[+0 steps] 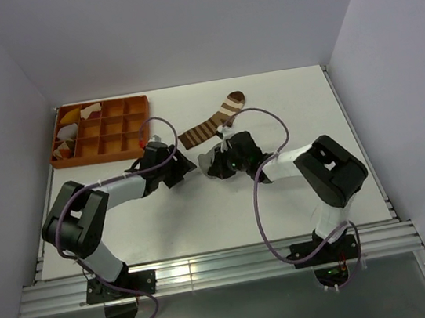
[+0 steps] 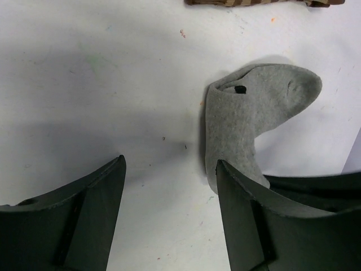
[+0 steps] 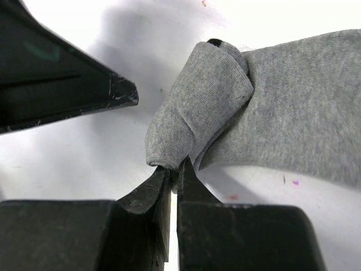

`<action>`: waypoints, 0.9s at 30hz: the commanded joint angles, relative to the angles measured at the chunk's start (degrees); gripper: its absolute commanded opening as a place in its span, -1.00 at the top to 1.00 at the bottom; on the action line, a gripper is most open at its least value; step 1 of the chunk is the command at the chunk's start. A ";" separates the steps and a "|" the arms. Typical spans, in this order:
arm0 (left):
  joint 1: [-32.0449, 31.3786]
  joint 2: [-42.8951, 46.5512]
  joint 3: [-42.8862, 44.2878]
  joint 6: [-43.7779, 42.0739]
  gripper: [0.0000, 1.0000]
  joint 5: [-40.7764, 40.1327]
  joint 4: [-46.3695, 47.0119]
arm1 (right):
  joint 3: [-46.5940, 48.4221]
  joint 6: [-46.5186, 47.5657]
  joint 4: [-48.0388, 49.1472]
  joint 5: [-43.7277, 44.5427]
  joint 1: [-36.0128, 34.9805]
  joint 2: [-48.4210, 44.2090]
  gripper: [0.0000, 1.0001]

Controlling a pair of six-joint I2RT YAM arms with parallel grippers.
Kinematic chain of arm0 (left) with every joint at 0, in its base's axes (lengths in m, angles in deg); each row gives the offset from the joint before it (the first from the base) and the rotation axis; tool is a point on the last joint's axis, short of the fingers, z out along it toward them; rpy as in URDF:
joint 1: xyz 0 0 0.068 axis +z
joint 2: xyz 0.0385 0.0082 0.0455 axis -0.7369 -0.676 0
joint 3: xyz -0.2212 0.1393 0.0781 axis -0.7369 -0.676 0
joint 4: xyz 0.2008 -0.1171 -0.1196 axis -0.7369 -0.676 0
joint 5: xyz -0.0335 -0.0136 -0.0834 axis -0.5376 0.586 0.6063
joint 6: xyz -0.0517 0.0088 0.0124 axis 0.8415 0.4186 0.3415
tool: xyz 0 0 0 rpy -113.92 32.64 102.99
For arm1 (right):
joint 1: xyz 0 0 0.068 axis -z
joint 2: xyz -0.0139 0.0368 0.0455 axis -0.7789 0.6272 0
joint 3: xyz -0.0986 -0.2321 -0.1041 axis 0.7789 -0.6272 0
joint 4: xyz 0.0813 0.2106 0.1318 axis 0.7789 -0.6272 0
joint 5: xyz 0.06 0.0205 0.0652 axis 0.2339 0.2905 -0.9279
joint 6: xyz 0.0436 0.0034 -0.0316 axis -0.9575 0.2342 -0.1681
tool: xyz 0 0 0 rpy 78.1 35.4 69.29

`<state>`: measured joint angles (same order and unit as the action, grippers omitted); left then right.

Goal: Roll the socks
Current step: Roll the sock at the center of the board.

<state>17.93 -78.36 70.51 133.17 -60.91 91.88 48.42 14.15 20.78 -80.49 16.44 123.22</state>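
Observation:
The grey sock [image 3: 214, 107] lies on the white table with its end partly rolled over. My right gripper [image 3: 175, 169] is shut on the lower edge of that roll. From above the grey sock [image 1: 205, 158] shows as a small patch between the two grippers. My left gripper [image 2: 169, 161] stands open just left of the sock [image 2: 254, 121], with bare table between its fingers; its right finger [image 2: 242, 209] overlaps the sock's lower edge. In the top view the left gripper [image 1: 187, 166] faces the right gripper [image 1: 216, 165]. The brown, white-striped sock [image 1: 211, 123] lies flat behind them and also shows in the left wrist view [image 2: 265, 2].
An orange compartment tray [image 1: 101, 129] sits at the back left, with yellow and white cloth pieces [image 1: 73, 123] in its left cells. One left-gripper finger [image 3: 67, 84] shows at the upper left of the right wrist view. White walls close the table's sides.

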 commanded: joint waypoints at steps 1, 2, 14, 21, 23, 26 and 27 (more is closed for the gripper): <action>0.10 2.23 -1.61 1.35 -0.38 1.52 6.18 | -0.84 -9.04 2.74 -13.89 3.95 4.07 1.00; 0.10 2.06 -1.88 1.35 -0.39 1.87 6.98 | -1.01 -10.19 3.80 -15.40 4.74 5.47 1.00; -0.43 -3.92 -2.85 3.11 -0.39 5.13 18.15 | -0.05 -17.32 7.59 -23.50 9.76 13.12 1.00; -0.69 -7.87 -1.35 1.79 -0.40 5.48 21.40 | 0.92 -19.61 8.64 -26.31 11.34 15.33 1.00; -0.78 -8.49 -1.09 1.27 -0.40 5.74 21.84 | 1.36 -19.87 8.21 -27.10 11.78 15.85 1.00; -0.87 -9.98 -0.65 0.56 -0.40 5.83 21.49 | 2.58 -20.40 7.51 -28.33 12.39 16.38 1.00; -0.87 -10.16 -0.91 0.56 -0.40 5.48 21.84 | 2.85 -20.57 6.72 -28.69 12.57 16.47 1.00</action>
<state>17.43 -86.73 69.16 135.81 -55.36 113.49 50.52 -5.59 33.85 -109.61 28.46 137.32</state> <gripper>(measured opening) 0.699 0.039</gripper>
